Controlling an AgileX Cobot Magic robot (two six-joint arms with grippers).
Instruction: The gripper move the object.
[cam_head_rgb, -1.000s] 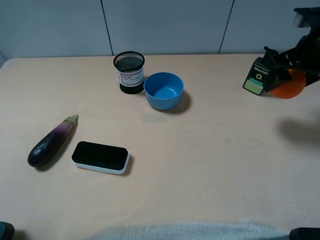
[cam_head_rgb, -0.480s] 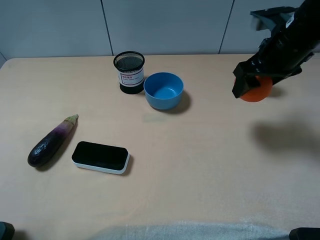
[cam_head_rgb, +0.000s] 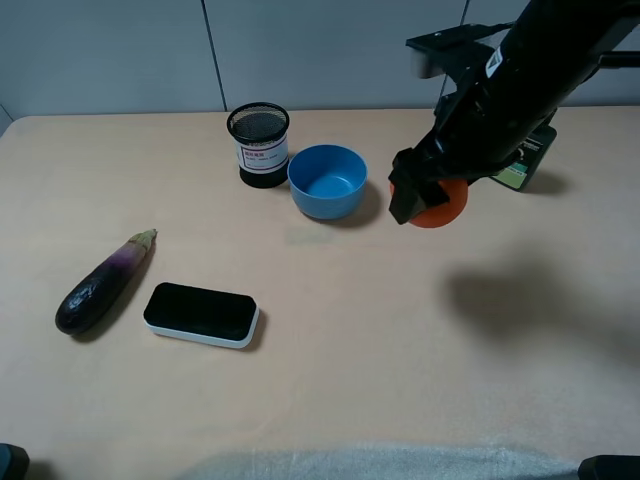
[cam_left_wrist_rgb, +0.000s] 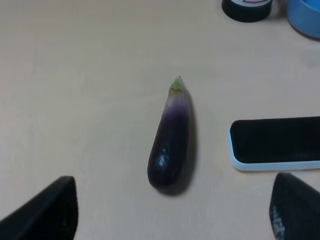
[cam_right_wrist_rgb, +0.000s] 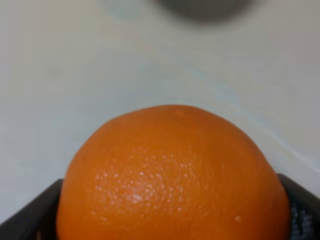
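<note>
Mandarin (cam_head_rgb: 441, 207) between right fingers (cam_head_rgb: 405, 192)

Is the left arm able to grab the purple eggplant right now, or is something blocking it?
Probably yes. The left end effector is open with the eggplant lying uncovered just ahead of it; the black box beside it sits apart, not blocking.

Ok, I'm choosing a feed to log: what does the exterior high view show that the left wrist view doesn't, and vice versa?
Only exterior high: the right gripper shut on the mandarin, and a green box. Only left wrist: the left gripper, open. Both: the eggplant, the black device, plus the blue bowl and mesh cup (cropped at the wrist).
</note>
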